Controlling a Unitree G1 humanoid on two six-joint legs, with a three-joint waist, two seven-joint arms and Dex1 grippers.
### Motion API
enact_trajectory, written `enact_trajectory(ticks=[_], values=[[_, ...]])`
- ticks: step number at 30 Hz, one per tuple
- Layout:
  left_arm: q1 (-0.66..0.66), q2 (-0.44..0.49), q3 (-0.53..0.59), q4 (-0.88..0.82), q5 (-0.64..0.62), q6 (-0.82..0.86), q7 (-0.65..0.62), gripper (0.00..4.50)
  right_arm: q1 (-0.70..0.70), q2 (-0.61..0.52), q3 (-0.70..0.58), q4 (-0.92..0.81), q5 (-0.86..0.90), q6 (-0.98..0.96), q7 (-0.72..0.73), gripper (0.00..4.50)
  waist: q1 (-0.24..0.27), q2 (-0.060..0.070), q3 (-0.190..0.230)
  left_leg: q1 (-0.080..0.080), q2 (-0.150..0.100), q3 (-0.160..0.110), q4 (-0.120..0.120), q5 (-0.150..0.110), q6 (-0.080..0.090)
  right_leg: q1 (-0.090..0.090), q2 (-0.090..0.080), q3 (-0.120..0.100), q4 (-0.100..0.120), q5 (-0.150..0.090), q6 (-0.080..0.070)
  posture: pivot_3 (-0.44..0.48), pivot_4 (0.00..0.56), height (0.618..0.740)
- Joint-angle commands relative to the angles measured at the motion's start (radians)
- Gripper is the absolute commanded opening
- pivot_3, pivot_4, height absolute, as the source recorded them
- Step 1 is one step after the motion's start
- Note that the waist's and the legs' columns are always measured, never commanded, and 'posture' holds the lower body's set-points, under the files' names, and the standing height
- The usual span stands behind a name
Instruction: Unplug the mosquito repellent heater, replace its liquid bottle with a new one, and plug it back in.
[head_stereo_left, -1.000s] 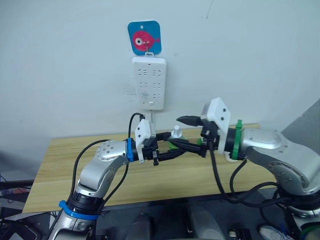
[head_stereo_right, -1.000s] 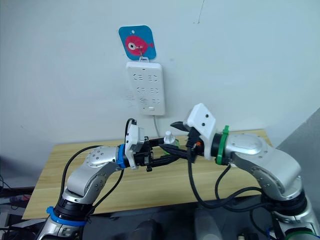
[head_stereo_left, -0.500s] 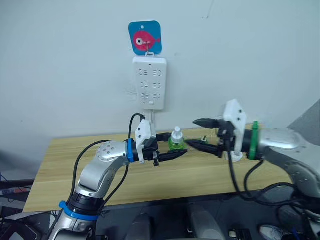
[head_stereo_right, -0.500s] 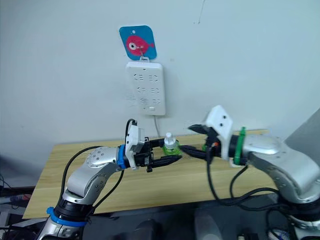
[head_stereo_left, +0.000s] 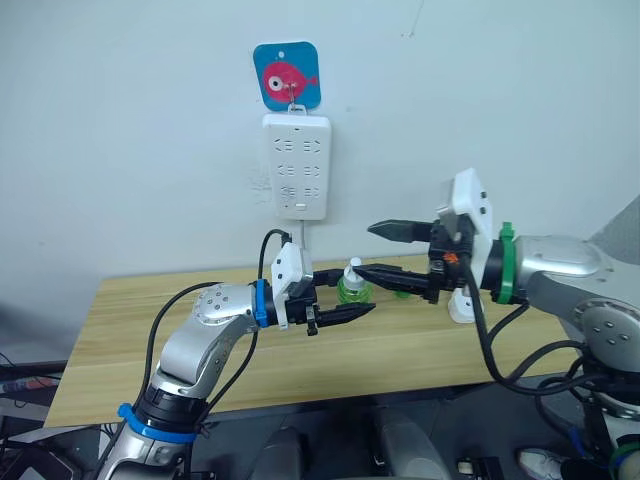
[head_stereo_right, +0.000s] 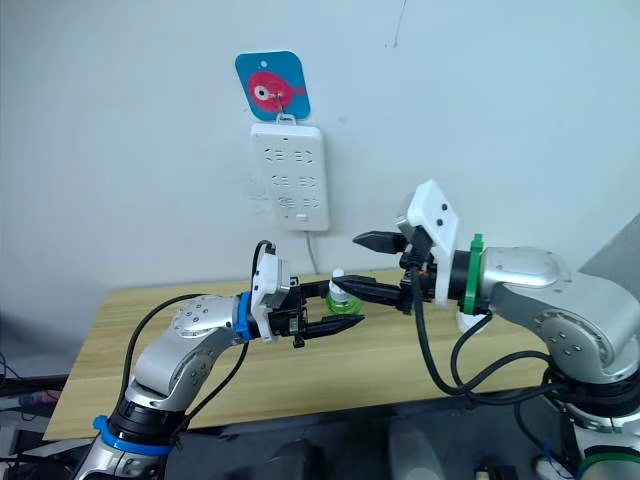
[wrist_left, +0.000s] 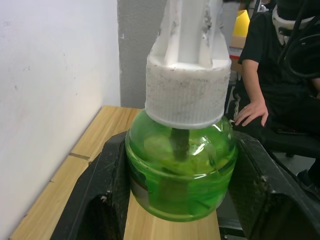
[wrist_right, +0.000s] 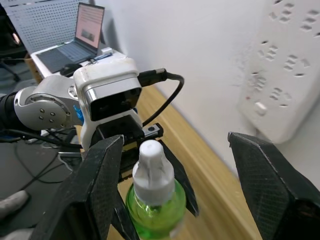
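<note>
The new one (head_stereo_left: 352, 284), a green bottle with its white cap on, sits upright above the table (head_stereo_left: 120, 330), pinched at its belly between the fingers of the left gripper (head_stereo_left: 347, 299). The right gripper (head_stereo_left: 385, 251) has edged back toward it: half a second ago it hung slightly off to the right, and now its spread fingers straddle the cap, one above and one just beside the bottle's shoulder, neither touching as far as the head views show (the right wrist view looks slightly down at the cap between the two open fingers). That reads as a fresh approach to the cap, probably to twist it off so the wick is bared for the heater. A second ago the right fingers were already at the cap, so this looks like a regrasp between turns. The bottle and left arm have barely moved. A small white unit stands on the table behind the right wrist (head_stereo_left: 459, 306), possibly the mosquito repellent heater; the wall power strip (head_stereo_left: 296, 166) carries no plug
</note>
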Motion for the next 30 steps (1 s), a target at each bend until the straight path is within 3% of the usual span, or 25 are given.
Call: enact_trajectory(ticks=[1,4,12,19,26,30], values=[[-0.001,0.0,0.0,-0.037,-0.004,-0.022,-0.002,2.3,-0.021,0.023,0.024,-0.006,-0.014,-0.012,-0.01,3.47,0.0,0.0,0.0,0.0,0.0,0.0,0.0,0.0,0.0,0.0,0.0,0.0,0.0,0.0,0.0,-0.189,0.126,0.73],[0.004,-0.001,0.001,-0.037,-0.003,-0.025,-0.001,2.3,-0.015,0.033,0.039,-0.008,-0.016,-0.011,-0.004,2.91,0.0,0.0,0.0,0.0,0.0,-0.001,0.0,0.0,0.0,0.0,0.0,-0.001,0.0,0.0,0.0,-0.186,0.126,0.73],[0.009,-0.002,0.007,-0.037,-0.006,-0.026,0.006,2.3,0.013,0.02,0.049,-0.041,0.009,0.0,0.027,0.2,0.0,0.0,0.0,0.0,0.0,-0.002,0.0,0.0,0.0,0.0,0.0,-0.001,0.0,0.0,0.0,-0.184,0.127,0.73],[0.02,0.007,0.009,-0.042,-0.002,-0.02,0.006,2.3,0.01,0.036,0.018,-0.06,0.019,-0.035,0.016,0.2,0.0,0.0,0.0,0.0,0.0,-0.002,0.0,0.0,0.0,0.0,0.0,-0.001,0.0,0.0,0.0,-0.183,0.129,0.73],[0.076,0.051,0.006,-0.006,0.05,-0.034,0.014,2.3,-0.036,0.026,-0.109,-0.037,0.063,-0.042,-0.04,0.2,0.0,0.0,0.0,0.0,0.0,-0.003,0.0,0.0,0.0,0.0,0.0,-0.001,0.0,0.0,0.0,-0.187,0.14,0.73],[0.124,0.086,0.03,0.012,0.07,-0.047,0.023,2.3,0.017,0.004,-0.135,-0.024,0.008,-0.066,-0.076,0.2,0.0,0.0,0.0,0.0,0.0,-0.002,0.0,0.0,0.0,0.0,0.0,-0.001,0.0,0.0,0.0,-0.188,0.157,0.73]])
